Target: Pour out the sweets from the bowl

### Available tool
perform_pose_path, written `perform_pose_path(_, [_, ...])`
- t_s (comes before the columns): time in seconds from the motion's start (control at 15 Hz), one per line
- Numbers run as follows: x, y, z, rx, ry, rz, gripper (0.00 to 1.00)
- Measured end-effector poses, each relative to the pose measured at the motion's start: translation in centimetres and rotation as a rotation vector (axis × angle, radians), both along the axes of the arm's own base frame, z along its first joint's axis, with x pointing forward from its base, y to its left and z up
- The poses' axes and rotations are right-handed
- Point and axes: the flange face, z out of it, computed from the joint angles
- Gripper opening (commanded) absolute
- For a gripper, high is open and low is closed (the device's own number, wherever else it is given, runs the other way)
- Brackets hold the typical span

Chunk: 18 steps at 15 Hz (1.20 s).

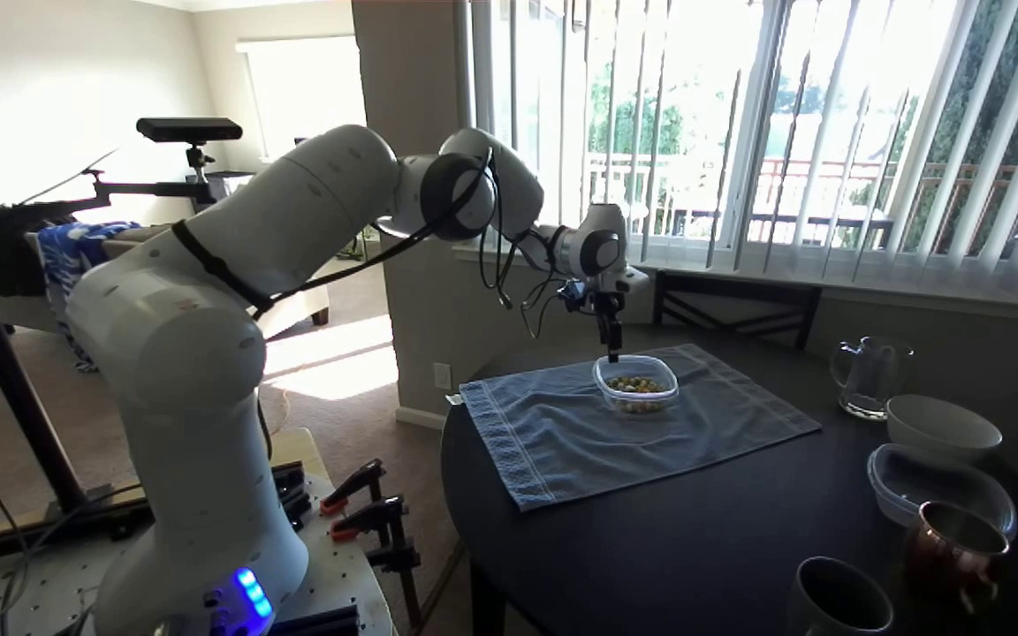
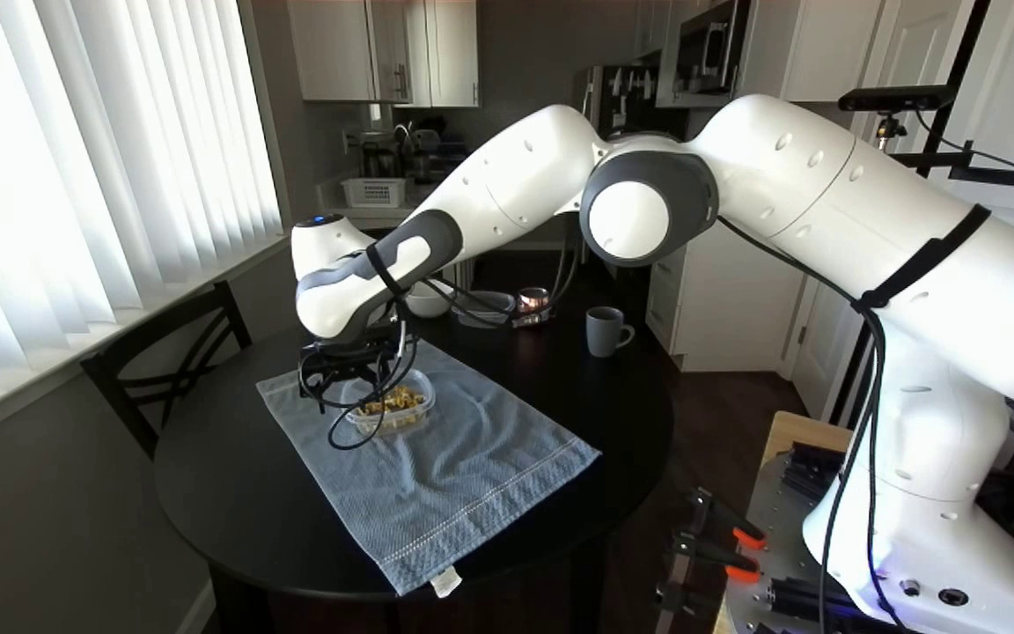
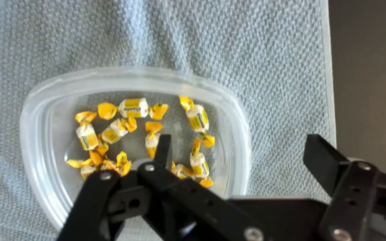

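Reaching over the round black table point(image 1: 677, 530), the white jointed robot arm point(image 1: 297, 212) bends down above a blue-grey woven cloth towel point(image 1: 562, 450), spread with a few wrinkles. Off the towel we see a wide white bowl point(image 1: 942, 428) and, just beside it, an oblong clear plastic container point(image 1: 893, 503). On the towel, upright, sits a rounded-corner bowl of clear plastic point(image 3: 129, 80). Above its rim we see the black two-fingered gripper point(image 3: 241, 150), fingers spread wide, clasping nothing; in the wrist view one finger shows over the bowl's inside, the other over the towel. Neither touches the bowl. A shiny copper-coloured mug point(image 1: 951, 548) stands off the towel. Smallest, the yellow-and-white wrapped sweets point(image 3: 133, 107) lie inside the clear bowl.
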Motion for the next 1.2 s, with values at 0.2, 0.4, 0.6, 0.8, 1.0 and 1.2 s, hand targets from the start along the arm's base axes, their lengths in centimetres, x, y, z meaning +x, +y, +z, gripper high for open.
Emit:
perform_pose_path(0.2, [-0.6,0.9,-2.4,-0.011,0.035,0.013,0.67])
perform_pose_path(0.4, [-0.6,0.8,-3.5,-0.022,0.057,0.013,0.46])
perform_pose_path(0.6, [-0.5,0.7,-3.4,-0.028,0.067,0.01,0.28])
perform_pose_path(0.8, [-0.2,0.5,-2.9,-0.033,0.07,0.007,0.07])
perform_pose_path(1.0, [0.1,0.2,-2.2,-0.036,0.062,0.003,0.01])
perform_pose_path(1.2, [0.4,-0.1,-1.6,-0.037,0.064,-0.002,0.03])
